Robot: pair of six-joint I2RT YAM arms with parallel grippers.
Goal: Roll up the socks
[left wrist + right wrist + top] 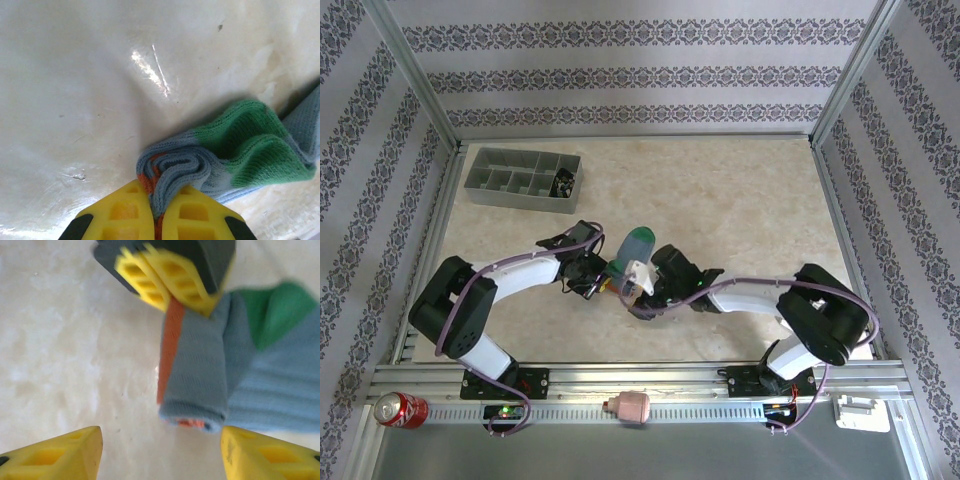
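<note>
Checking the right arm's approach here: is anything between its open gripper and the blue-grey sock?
Nothing visible. Only bare table lies between the open right gripper and the blue-grey sock. The left gripper is shut on the sock's far side, not in the path.

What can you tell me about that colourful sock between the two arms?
The sock is ribbed knit cloth, blue-grey with faint stripes, a green toe and an orange-red cuff edge. It is folded over on itself into a thick bunch, and the toe end spreads out wrinkled. The left gripper is shut on the folded end, pinching several layers. The right gripper is open, with its fingers wide apart just short of the roll. The sock is near the middle of the pale table.
</note>
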